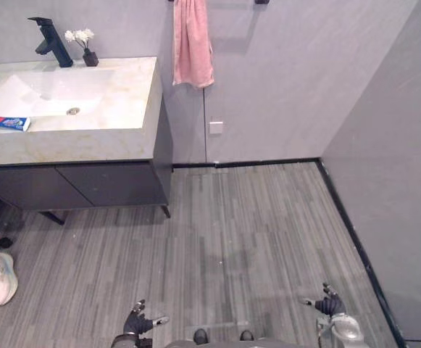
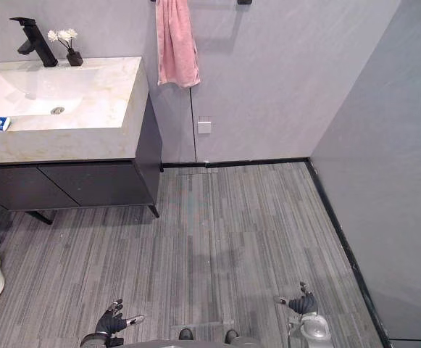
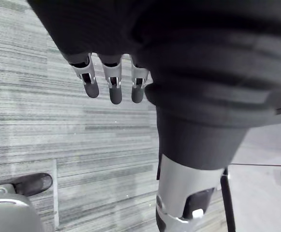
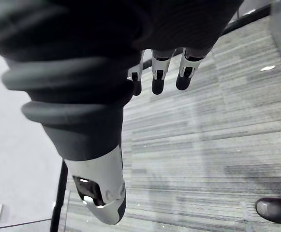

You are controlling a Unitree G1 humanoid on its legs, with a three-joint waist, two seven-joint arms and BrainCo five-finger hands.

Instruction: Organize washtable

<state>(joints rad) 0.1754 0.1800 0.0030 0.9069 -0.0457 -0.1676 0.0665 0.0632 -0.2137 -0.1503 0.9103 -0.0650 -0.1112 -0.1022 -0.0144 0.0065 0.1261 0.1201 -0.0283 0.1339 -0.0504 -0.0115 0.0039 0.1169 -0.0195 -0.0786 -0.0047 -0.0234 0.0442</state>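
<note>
Pink towel (image 1: 193,43), black faucet (image 1: 51,42), cream marbled washtable (image 1: 127,109), grey striped floor (image 1: 253,232).

The wash table (image 1: 132,116) has a pale stone top with a white sink (image 1: 43,90) sunk into it. A red, white and blue toothpaste tube (image 1: 3,122) lies flat on the front rim, toward the left. A black tap (image 1: 53,42) and a small dark pot of white flowers (image 1: 85,47) stand upright side by side at the back edge.

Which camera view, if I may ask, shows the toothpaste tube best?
The left eye view: the toothpaste tube shows at greatest length on the washtable. The right eye view's edge crops more of it; both wrist views face the floor.
</note>
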